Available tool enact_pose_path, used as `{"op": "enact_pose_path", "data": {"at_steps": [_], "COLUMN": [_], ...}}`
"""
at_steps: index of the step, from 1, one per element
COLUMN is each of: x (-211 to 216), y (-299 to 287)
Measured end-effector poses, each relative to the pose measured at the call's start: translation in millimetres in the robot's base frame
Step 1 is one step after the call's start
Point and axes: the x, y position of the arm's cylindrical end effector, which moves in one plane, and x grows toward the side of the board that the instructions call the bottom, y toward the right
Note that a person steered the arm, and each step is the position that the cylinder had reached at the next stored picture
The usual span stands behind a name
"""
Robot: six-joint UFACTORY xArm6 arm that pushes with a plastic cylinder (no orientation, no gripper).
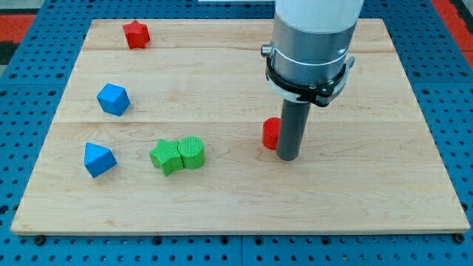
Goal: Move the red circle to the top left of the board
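Camera view, working from the view's bottom upward: the wooden tabletop (244, 210) shows a bare strip along its near edge. Above that strip, on the view's left, sits a blue block (98, 159) with slanted, wedge-like faces. To its right are a green star-shaped block (166, 156) and a green round, ribbed block (191, 152), the two touching side by side.

Right of centre, my tip (288, 157) rests on the tabletop at the lower end of the dark rod. The red circle (271, 134) stands just beside the rod on its left, apparently touching it, and the rod hides part of the circle's right side. So the tip is at the red circle's right and slightly nearer the view's bottom. This rig carries no jaws, only the rod, so nothing is being held. The arm's grey cylindrical body (310, 44) rises above the rod and runs out of the view's top.

Further up on the left lies a second blue block (113, 99), many-sided in shape. Nearest the view's top, close to the top left corner of the tabletop, is a red star-shaped block (136, 34), well apart from the red circle.
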Motion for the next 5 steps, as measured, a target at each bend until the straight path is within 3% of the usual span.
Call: {"op": "enact_pose_path", "data": {"at_steps": [2, 3, 4, 5], "x": [-2, -32, -32, -33], "y": [12, -46, -109, -104]}}
